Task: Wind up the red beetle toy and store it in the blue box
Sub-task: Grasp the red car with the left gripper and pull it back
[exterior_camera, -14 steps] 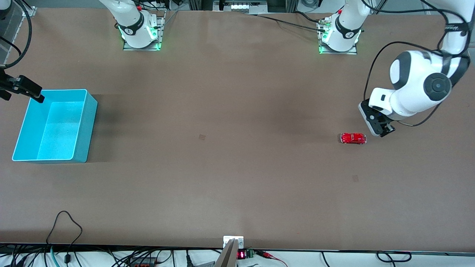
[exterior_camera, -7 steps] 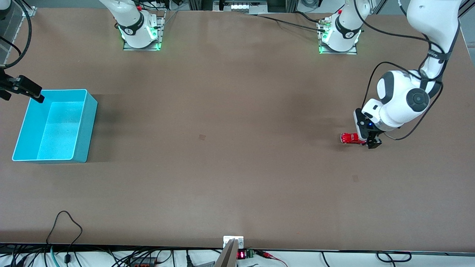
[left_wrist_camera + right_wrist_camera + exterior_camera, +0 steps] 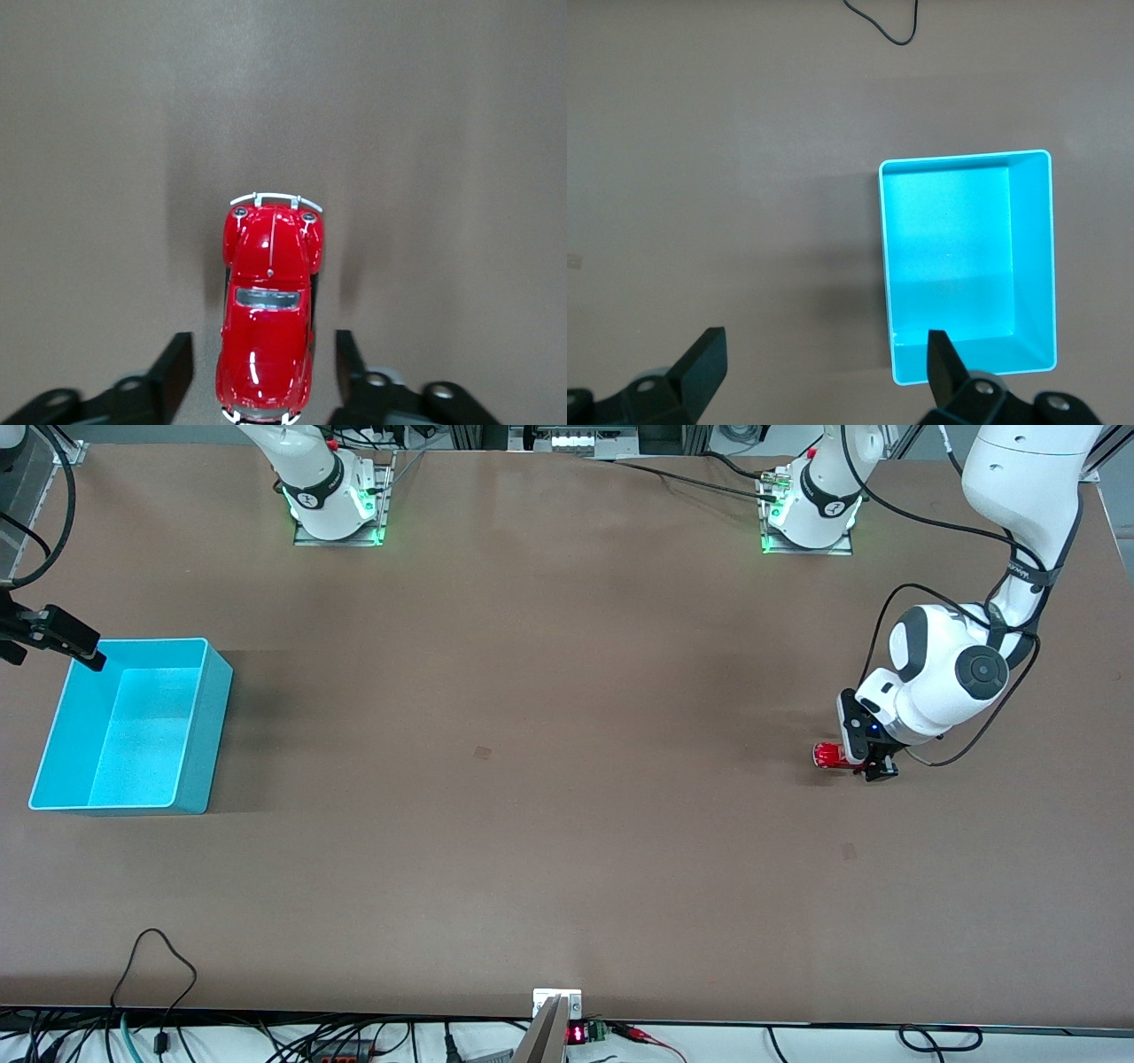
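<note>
One red beetle toy [image 3: 829,755] sat on the desk [image 3: 567,824] toward the left arm's end, a small car with a rounded, glossy body that caught bright highlights. In the left wrist view the toy [image 3: 267,310] showed a thin silvery bumper at its nose, two small round headlamps, a grey windscreen and dark wheels tucked under the shell. It stood on its wheels on the matte brown surface, which looked flat and faintly grained like fibreboard.

The left gripper [image 3: 873,766] was down at the desk with its jaws spread, one black finger [image 3: 173,372] on each side of the car's rear half; a narrow gap showed between each finger and the red body, so they straddled it without touching.

One blue box [image 3: 131,724] stood at the right arm's end of the desk, well apart from the toy. It was a rectangular bin of smooth turquoise plastic with thin straight walls, a flat bottom and lightly rounded corners, and nothing lay inside it [image 3: 966,266].

The right gripper [image 3: 75,646] waited in the air over the box's corner, its jaws spread wide, two dark tapered fingers [image 3: 704,359] well apart with nothing between them.
</note>
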